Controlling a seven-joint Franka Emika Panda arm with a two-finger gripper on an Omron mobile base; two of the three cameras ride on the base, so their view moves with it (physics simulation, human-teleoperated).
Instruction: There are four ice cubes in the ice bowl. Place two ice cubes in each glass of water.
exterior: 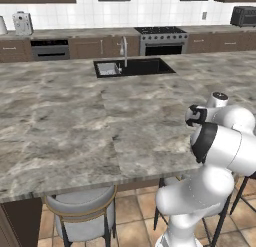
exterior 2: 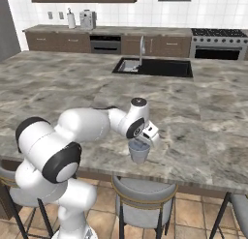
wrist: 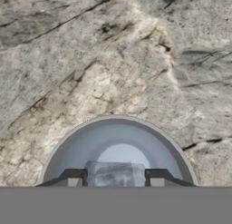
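One glass of water (exterior 2: 139, 155), a short grey tumbler with a bluish inside, stands on the marble counter near its front edge. My gripper (exterior 2: 141, 142) hangs straight above its mouth. In the hand view the glass (wrist: 68, 141) lies directly below, its round rim circling the fingertips. My gripper (wrist: 115, 178) is shut on a pale translucent ice cube (wrist: 115, 170), held between the two dark tips over the water. The ice bowl is out of view.
A black sink (exterior 2: 155, 67) with a faucet (exterior 2: 141, 49) is set in the counter well behind the glass. Grey stools (exterior 2: 144, 197) stand below the counter's front edge. The stove (exterior: 161, 40) and cabinets line the back wall.
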